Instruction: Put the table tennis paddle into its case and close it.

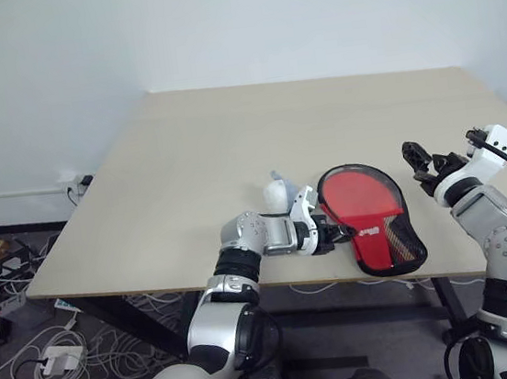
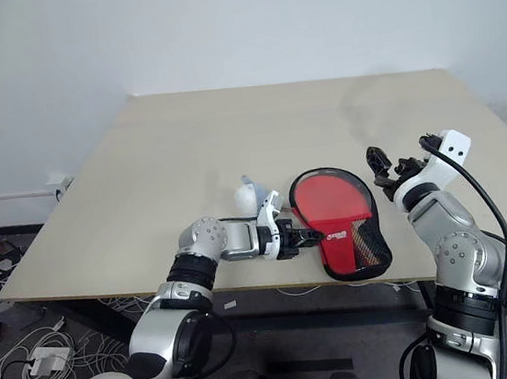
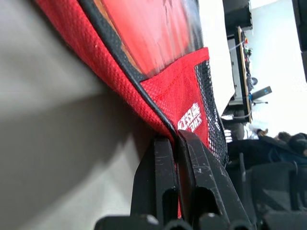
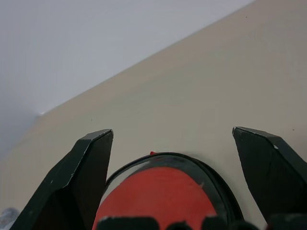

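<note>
One case [image 1: 371, 218] lies flat near the front edge of the pale table [image 1: 230, 146], its rounded end pointing toward the far side and its narrower end toward the robot. Black piping runs round its rim, and through the clear upper half the red blade of the table tennis paddle [image 1: 358, 193] shows, so the paddle sits inside the cover. Nearer the robot the case turns to red fabric with a small white logo, and beside that a black mesh panel covers what seems to be the handle end, though the handle itself cannot be made out clearly.

At the case's left edge, close to the logo, the left gripper [image 1: 339, 232] reaches in from the side. In the left wrist view its two black fingers [image 3: 163, 177] are pressed together on the black-piped edge of the case [image 3: 158, 91], pinching the red fabric rim between them.

Just beyond the left wrist, a small white lump [image 1: 279, 192] rests on the table, near the case but not touching it.

To the right of the case, the right gripper [image 1: 424, 166] hangs above the table, apart from everything. In the right wrist view its fingers [image 4: 86, 167] stand wide apart and hold nothing, with the rounded end of the case [image 4: 163, 191] visible below and between them.
</note>
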Tool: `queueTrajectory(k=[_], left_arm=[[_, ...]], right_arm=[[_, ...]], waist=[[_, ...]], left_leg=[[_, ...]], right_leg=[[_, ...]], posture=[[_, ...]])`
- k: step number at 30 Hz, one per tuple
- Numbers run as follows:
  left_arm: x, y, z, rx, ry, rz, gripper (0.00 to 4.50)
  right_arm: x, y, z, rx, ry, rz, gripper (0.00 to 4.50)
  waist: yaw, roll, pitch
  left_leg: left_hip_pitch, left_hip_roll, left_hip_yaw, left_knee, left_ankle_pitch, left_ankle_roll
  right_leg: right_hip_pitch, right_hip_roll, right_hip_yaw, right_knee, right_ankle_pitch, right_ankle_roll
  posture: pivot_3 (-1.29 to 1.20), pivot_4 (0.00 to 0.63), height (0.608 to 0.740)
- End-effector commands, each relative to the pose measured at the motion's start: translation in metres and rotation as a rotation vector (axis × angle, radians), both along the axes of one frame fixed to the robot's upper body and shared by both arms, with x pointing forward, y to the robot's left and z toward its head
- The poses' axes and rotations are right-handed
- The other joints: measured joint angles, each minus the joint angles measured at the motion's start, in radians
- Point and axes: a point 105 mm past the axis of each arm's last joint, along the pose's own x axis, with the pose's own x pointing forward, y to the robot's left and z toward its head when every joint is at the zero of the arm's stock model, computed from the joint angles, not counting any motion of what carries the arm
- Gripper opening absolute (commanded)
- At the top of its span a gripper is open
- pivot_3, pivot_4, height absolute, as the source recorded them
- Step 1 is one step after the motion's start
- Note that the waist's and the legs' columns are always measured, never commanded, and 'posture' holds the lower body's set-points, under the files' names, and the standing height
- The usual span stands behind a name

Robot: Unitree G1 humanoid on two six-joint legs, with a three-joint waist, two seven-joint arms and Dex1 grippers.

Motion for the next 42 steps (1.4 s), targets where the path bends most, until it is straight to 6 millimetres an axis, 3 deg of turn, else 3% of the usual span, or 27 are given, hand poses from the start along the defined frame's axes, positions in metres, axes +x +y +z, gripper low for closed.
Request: queueTrajectory(k=[1,6,10,14,17,21,22,26,29,34,38,42], left_arm=[[-0.021,-0.024,0.024,-0.045,0.011,-0.145,0.05],[-0.035,0.009,0.002,0.108,0.077,-0.166,0.05],[-0.056,0.011,-0.003,0.134,0.043,-0.236,0.05],[-0.053,0.016,-0.003,0.144,0.032,-0.205,0.05],[-0.052,0.017,-0.001,0.142,0.016,-0.197,0.65],[-0.047,0.021,0.002,0.138,0.017,-0.180,2.01],[-0.045,0.024,0.004,0.138,0.008,-0.177,2.35],[-0.034,0.038,0.025,0.112,-0.095,-0.163,2.35],[-0.028,0.050,0.044,0.112,-0.244,-0.166,2.35],[-0.014,0.078,0.072,0.144,-0.571,-0.154,2.35],[-0.004,0.091,0.088,0.123,-0.685,-0.152,2.35],[0.034,0.109,0.088,0.230,-0.783,-0.026,2.35]], right_arm=[[-0.002,0.003,0.016,-0.014,-0.061,0.008,4.33],[-0.005,0.009,0.017,-0.028,-0.066,0.040,4.33],[-0.004,0.013,0.012,-0.038,-0.053,0.050,4.33],[-0.002,0.016,0.011,-0.042,-0.047,0.056,4.33],[-0.002,0.016,0.010,-0.048,-0.044,0.059,4.33],[-0.001,0.016,0.011,-0.051,-0.045,0.062,4.33],[0.000,0.016,0.011,-0.053,-0.048,0.060,4.33],[0.001,0.018,0.012,-0.057,-0.051,0.080,4.33],[-0.004,0.032,0.010,-0.093,-0.040,0.184,4.33],[-0.017,0.061,-0.026,-0.220,0.109,0.362,4.33],[-0.019,0.071,-0.045,-0.273,0.165,0.401,4.33],[-0.016,0.080,-0.068,-0.268,0.223,0.417,4.33]], waist=[[0.000,0.000,0.000],[-0.001,0.000,0.000],[-0.001,0.000,0.000],[0.001,0.000,0.000],[0.000,0.000,0.000],[0.000,0.000,0.000],[0.000,0.000,0.000],[-0.004,0.000,0.000],[-0.004,0.000,0.000],[0.000,0.000,0.000],[0.000,0.000,0.000],[0.000,0.000,0.000]], left_leg=[[0.000,0.000,0.000,0.000,0.000,0.000],[0.000,0.000,0.000,0.000,0.000,0.000],[0.000,0.002,0.000,-0.001,0.000,0.000],[0.000,0.002,-0.001,0.000,0.000,0.000],[0.000,0.001,0.000,0.000,0.000,0.000],[0.000,0.001,0.000,0.000,0.000,0.000],[0.000,0.000,0.000,0.000,0.000,0.000],[0.000,0.000,0.000,0.000,0.000,-0.001],[0.000,0.000,0.001,-0.001,0.001,-0.001],[0.000,0.000,0.001,-0.001,0.001,-0.002],[0.000,-0.003,0.001,-0.001,0.001,-0.002],[0.000,-0.003,-0.001,0.000,0.001,-0.002]], right_leg=[[0.000,0.000,0.000,0.000,0.000,0.000],[0.000,0.000,0.000,0.000,0.000,0.000],[-0.001,0.000,0.001,0.001,0.000,0.000],[0.000,0.000,0.001,0.001,0.000,0.000],[0.000,0.000,0.001,0.000,0.000,0.000],[0.000,0.000,0.001,0.000,0.000,0.000],[0.000,0.000,0.001,0.000,0.000,0.000],[0.000,0.001,0.001,0.000,0.000,0.000],[-0.002,0.001,0.001,0.000,0.000,0.000],[-0.001,0.001,0.000,0.000,0.000,0.000],[-0.001,0.001,0.000,-0.001,0.000,0.000],[0.001,0.001,-0.001,-0.002,0.000,0.000]], posture=[[0.00,0.000,0.715],[0.00,0.000,0.715],[0.00,0.000,0.715],[0.00,0.000,0.715],[0.00,0.000,0.715],[0.00,0.000,0.715],[0.00,0.000,0.715],[0.00,0.000,0.715],[0.00,0.000,0.715],[0.00,0.000,0.715],[0.00,0.000,0.715],[0.00,0.000,0.715]])
